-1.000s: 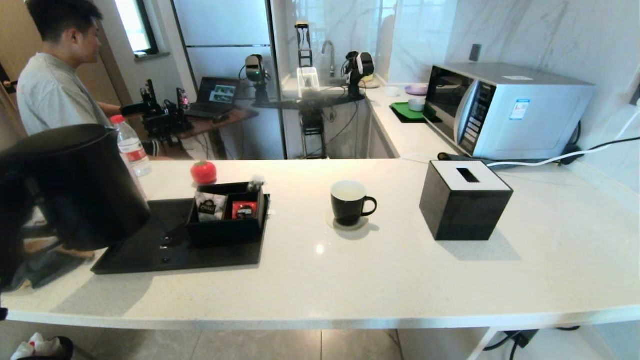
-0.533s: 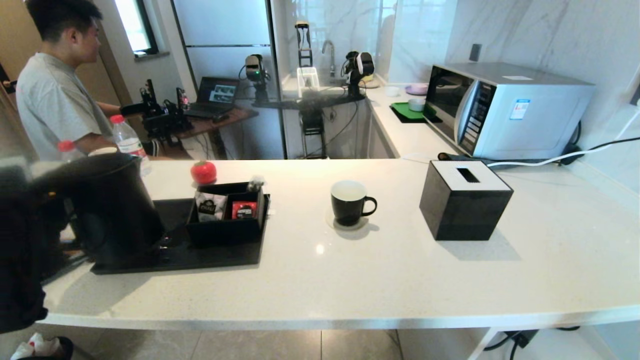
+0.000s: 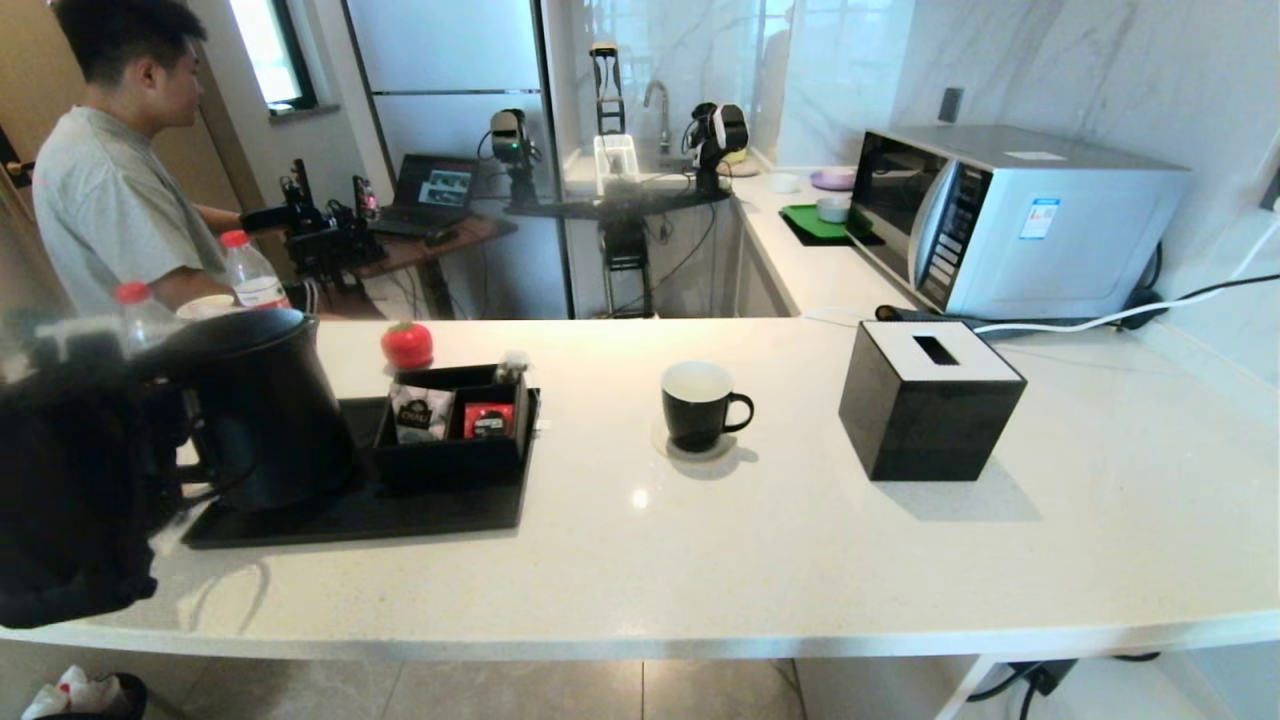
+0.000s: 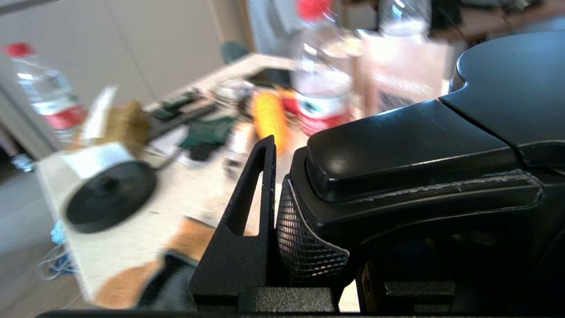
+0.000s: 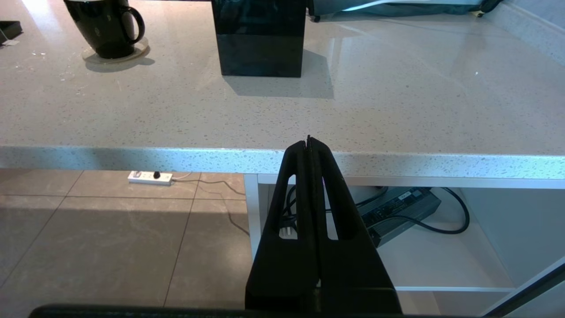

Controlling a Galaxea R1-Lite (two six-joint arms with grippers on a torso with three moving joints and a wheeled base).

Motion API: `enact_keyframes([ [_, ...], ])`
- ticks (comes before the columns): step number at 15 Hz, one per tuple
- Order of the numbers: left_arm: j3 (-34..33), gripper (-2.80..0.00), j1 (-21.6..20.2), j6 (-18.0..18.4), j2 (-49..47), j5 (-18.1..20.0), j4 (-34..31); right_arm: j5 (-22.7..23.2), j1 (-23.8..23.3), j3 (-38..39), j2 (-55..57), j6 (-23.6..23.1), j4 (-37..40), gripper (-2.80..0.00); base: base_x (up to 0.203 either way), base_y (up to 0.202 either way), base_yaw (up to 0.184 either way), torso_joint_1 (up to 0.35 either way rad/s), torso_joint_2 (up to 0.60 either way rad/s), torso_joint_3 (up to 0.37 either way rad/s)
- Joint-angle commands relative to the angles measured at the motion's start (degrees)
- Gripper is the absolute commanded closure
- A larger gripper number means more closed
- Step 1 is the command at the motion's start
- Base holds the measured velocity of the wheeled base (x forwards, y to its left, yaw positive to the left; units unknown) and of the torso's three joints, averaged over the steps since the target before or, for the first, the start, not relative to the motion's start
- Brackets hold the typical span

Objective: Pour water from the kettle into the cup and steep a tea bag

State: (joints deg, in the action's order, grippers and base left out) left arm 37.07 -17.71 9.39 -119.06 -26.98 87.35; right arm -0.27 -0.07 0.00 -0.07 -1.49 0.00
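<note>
The left gripper (image 4: 309,229) is clamped on the kettle (image 3: 262,405) handle with the kettle coming down over the black tray (image 3: 420,510), so it looks like the put-down step after pouring, and next it probably needs to let go and grab a tea bag for the cup (image 3: 700,405).

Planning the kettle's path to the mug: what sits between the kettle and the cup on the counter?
In the head view, a black divided box holding sachets stands on the black tray between the kettle and the cup; from there to the cup, bare counter.
</note>
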Motion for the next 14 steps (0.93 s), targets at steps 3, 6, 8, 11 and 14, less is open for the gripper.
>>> enact_keyframes([
  [3,2.01,0.0,0.93,-0.26,-4.3,-0.27,2.61,0.0,0.0,0.0,0.07,-0.06,0.0,0.0,0.0,0.0,0.0,0.0,0.0,0.0],
  [6,3.62,0.0,0.84,-0.51,-5.74,1.3,2.61,0.0,-0.01,0.0,0.07,-0.03,0.0,0.0,0.0,0.0,0.0,0.0,0.0,0.0],
  [8,3.97,0.0,0.65,-0.51,-6.19,2.46,2.61,0.0,0.03,0.0,0.07,-0.02,0.0,0.0,0.0,0.0,0.0,0.0,0.0,0.0],
  [11,4.12,0.0,0.66,-0.69,-6.79,2.46,2.61,0.0,-0.01,0.0,0.07,-0.02,0.0,0.0,0.0,0.0,0.0,0.0,0.0,0.0],
  [14,3.98,0.0,0.66,-1.04,-6.88,2.54,2.61,0.0,0.06,0.0,0.07,-0.07,0.0,0.0,0.0,0.0,0.0,0.0,0.0,0.0],
])
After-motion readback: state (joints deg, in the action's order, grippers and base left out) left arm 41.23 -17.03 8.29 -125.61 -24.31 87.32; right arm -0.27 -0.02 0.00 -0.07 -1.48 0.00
